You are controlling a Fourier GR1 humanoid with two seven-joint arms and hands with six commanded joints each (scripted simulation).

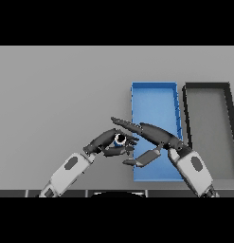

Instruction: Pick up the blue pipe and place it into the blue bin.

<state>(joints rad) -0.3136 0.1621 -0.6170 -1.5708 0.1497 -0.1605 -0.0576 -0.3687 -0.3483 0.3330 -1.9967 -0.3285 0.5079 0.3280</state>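
Observation:
The blue pipe (120,139) shows only as a small blue and white end between the fingers of my left hand (108,142), which is curled round it just left of the blue bin (154,97). My right hand (154,133) reaches across the bin's near left part with straight fingers pointing left, its fingertips over the left hand and its thumb hanging below. Most of the pipe is hidden by the two hands.
A black bin (207,86) with a grey floor stands right beside the blue bin on the right. Grey table stretches to the left and far side.

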